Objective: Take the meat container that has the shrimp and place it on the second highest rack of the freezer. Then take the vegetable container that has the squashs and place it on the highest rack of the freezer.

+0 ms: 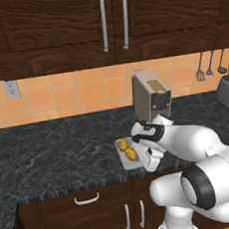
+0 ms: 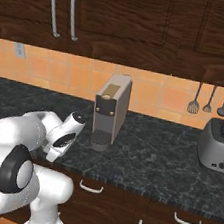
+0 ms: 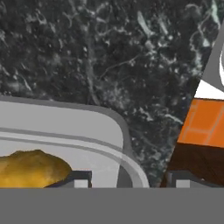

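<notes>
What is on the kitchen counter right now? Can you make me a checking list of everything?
Surface: dark marbled counter, bare around the tray.
Job's things: grey container with two yellow squashes near the counter's front edge.
Clutter: coffee machine behind the container; toaster to the right.
Grippers: gripper down at the container, one tip inside the rim beside a squash, one outside; jaws apart, no firm grip visible.
Cables: nothing seen.
Surroundings: orange tile wall, wall socket, hanging utensils, dark wood cabinets.

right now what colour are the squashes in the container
Yellow-orange squashes, in a pale grey container; the left base view shows them best.
</notes>
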